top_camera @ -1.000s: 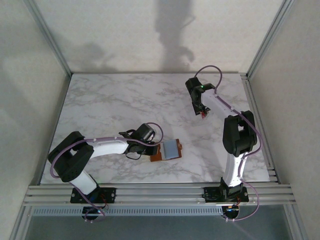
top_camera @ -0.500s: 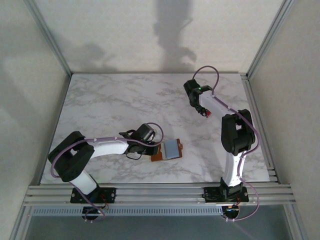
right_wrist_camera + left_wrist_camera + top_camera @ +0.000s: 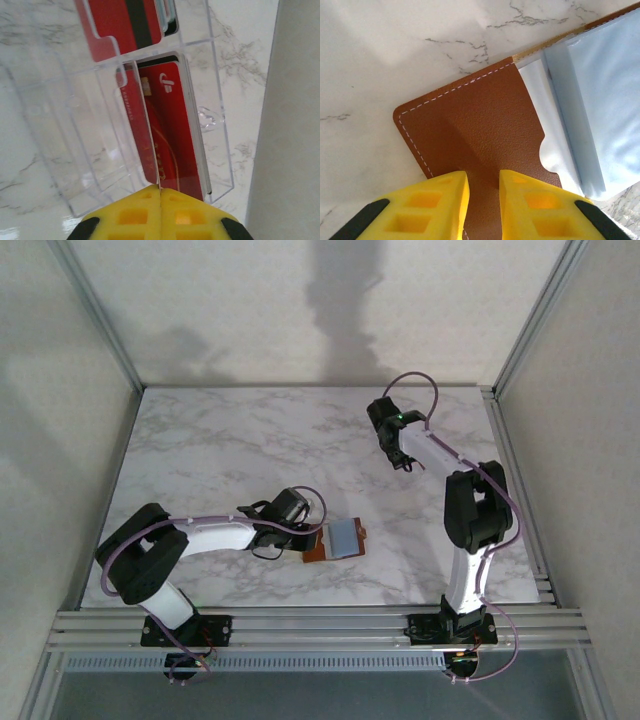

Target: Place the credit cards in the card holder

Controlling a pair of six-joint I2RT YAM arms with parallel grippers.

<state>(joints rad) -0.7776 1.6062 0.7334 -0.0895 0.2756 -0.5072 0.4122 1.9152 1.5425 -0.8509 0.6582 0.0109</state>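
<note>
– Grippers, left to right. Left gripper [image 3: 483, 179]?
– Jaws a narrow slit apart. Yellow fingers [image 3: 445, 200] down on the brown leather of the card holder [image 3: 475, 130], at its left end. Pinching the leather or just pressing it, can't tell.
– Holder position, axis?
– Near half of the marble table [image 3: 220, 450], a bit left of centre, lying open and flat. Long axis roughly left-right, left end slightly nearer, snap tab [image 3: 361, 533] at the right end.
– Cards on it?
– None seen, just the holder's own pale blue plastic sleeves, flat on its right part.
– Right gripper [image 3: 160, 192]?
– Fully closed, clamped on the near edge of a red card [image 3: 135, 125] inside the clear tray [image 3: 75, 150]. Right of centre, far half of the table.
– That card's pose?
– On edge, leaning, long axis running straight away from the fingertips.
– Counts?
– One holder, one tray. Three red cards: the pinched one, a logo card [image 3: 172, 135] just right of it in the same compartment, and a striped card [image 3: 125, 25] in the next compartment, farther from the fingers. Another card edge shows behind the striped one, colour unclear.
</note>
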